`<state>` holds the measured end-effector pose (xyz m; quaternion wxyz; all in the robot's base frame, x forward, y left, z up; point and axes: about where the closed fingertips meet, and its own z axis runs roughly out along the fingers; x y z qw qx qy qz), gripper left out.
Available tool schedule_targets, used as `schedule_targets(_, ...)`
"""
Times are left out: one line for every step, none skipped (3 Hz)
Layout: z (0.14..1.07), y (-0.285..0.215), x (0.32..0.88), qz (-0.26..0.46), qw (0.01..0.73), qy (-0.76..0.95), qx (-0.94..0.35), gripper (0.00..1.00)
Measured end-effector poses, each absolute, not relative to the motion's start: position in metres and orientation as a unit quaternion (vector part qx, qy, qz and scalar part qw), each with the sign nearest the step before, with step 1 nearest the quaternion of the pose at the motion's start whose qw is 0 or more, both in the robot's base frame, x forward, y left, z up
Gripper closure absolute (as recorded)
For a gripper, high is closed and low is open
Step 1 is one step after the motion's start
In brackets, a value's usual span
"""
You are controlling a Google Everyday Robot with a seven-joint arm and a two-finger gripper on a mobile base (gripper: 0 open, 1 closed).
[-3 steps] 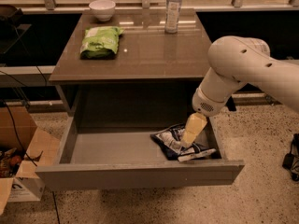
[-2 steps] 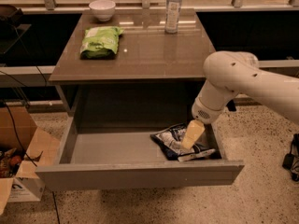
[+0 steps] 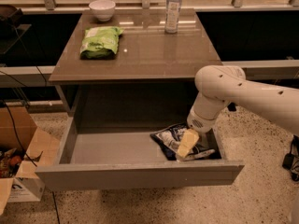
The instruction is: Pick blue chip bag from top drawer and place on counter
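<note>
Reaching down into the open top drawer (image 3: 135, 175), the gripper (image 3: 187, 144) has its pale yellow tip resting on the blue chip bag (image 3: 169, 138). From this angle I cannot tell how wide the gripper is spread, or whether it has any hold on the foil.

The bag lies crumpled on the drawer floor at the right end, about 3 o'clock from the middle of the floor and close to the right wall. A silvery strip shows along its near edge, toward 6 o'clock.

From the gripper, a white wrist climbs toward 1 o'clock to a rounded joint of the arm (image 3: 219, 84). A thick white link then runs off toward 3 o'clock and leaves the picture at the right.

The drawer stands pulled out toward 6 o'clock from under the counter (image 3: 149, 55), its plain grey front panel nearest the camera.

On the counter:
- A green chip bag (image 3: 100, 42) lies at about 10 o'clock from the centre.
- A white bowl (image 3: 102, 8) sits beyond it at 11 o'clock, near the far left corner.
- A clear bottle (image 3: 173, 9) stands upright at 1 o'clock in from the far edge.

An open cardboard box (image 3: 23, 171) rests on the speckled floor (image 3: 261, 195) at 9 o'clock from the drawer, just beside its left front corner.
</note>
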<state>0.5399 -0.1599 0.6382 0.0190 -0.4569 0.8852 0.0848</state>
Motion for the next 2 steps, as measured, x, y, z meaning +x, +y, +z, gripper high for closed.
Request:
schedule_targets(0.6276,-0.1569,0.5382,0.091,0.009,0.889,-0.448,0.16)
schedule_targets(0.6295,-0.1563,0.5374,0.092,0.007,0.890,-0.447,0.40)
